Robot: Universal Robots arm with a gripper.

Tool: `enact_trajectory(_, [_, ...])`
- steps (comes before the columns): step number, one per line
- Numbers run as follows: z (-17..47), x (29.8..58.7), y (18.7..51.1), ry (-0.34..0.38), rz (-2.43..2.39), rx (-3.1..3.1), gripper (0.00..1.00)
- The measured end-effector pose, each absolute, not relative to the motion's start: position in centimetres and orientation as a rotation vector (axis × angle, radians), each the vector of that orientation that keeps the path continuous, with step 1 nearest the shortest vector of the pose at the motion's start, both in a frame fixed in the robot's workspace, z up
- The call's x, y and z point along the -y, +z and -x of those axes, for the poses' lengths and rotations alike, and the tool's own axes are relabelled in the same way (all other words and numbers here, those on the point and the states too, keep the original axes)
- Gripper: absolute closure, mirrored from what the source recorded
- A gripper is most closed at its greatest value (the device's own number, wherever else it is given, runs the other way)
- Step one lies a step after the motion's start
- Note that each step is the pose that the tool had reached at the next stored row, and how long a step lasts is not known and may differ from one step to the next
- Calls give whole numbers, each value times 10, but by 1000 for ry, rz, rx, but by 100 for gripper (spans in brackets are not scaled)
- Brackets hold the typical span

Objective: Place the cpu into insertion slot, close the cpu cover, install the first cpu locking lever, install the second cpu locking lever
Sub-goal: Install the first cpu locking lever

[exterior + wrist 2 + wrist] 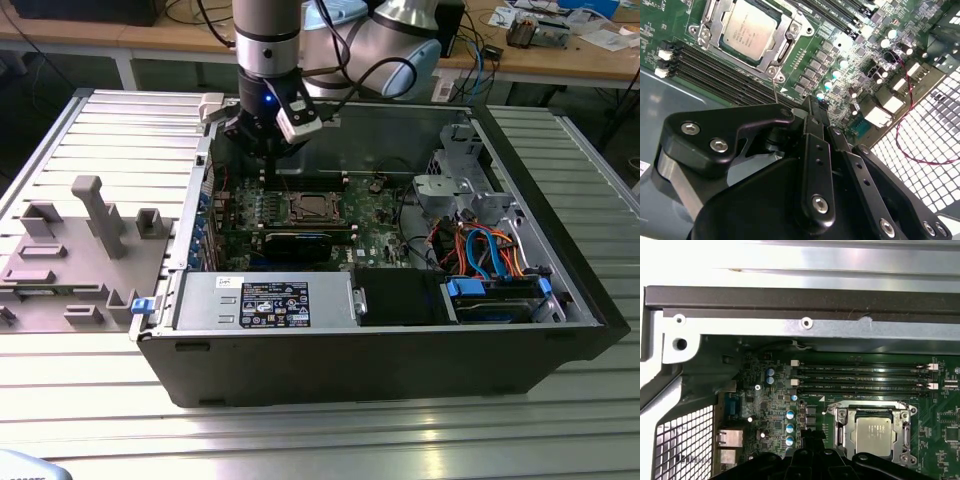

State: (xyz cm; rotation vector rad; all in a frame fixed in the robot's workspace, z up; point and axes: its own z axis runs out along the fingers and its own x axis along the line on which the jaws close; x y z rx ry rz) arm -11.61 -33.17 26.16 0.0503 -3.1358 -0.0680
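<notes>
The cpu (751,31) lies flat in the insertion slot (294,214) on the green board inside the open computer case. Its silver top (875,432) shows through the cut-out of the cpu cover (840,434), which lies down around it. A thin wire lever (775,92) sticks out from the socket's corner toward my gripper. My gripper (262,160) hangs above the board's far edge, toward the exterior view's left of the socket. It is shut and empty, with its tips (810,102) (815,441) a short way from the socket.
Long black memory slots (860,377) run beside the socket. A black card (297,243), a grey power supply (265,300) and a drive bay with orange and blue cables (490,255) fill the case. A grey fixture (95,225) stands on the table at the exterior view's left.
</notes>
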Motion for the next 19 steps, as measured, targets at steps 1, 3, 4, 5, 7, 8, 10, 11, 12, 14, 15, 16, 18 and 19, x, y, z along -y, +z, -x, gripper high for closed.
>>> enact_trajectory(1, [117, 332, 262, -68, -50, 3136, 89])
enact_trajectory(3, [118, 332, 262, -68, -50, 3136, 89])
enact_trajectory(4, [119, 332, 262, -68, -50, 3136, 89])
enact_trajectory(5, [120, 332, 262, -68, -50, 3136, 89])
enact_trajectory(7, [122, 332, 261, -68, -50, 3136, 89])
enact_trajectory(8, [123, 332, 262, -68, -50, 3136, 89])
enact_trajectory(10, [125, 332, 261, -68, -50, 3136, 89])
enact_trajectory(11, [126, 332, 261, -68, -50, 3136, 89])
enact_trajectory(12, [127, 332, 261, -68, -50, 3136, 89])
enact_trajectory(14, [127, 330, 261, -68, -51, 3136, 89])
enact_trajectory(15, [127, 329, 261, -68, -51, 3136, 89])
enact_trajectory(16, [127, 326, 261, -68, -52, 3136, 89])
enact_trajectory(18, [127, 314, 261, -68, -52, 3136, 89])
enact_trajectory(19, [126, 311, 261, -68, -52, 3136, 89])
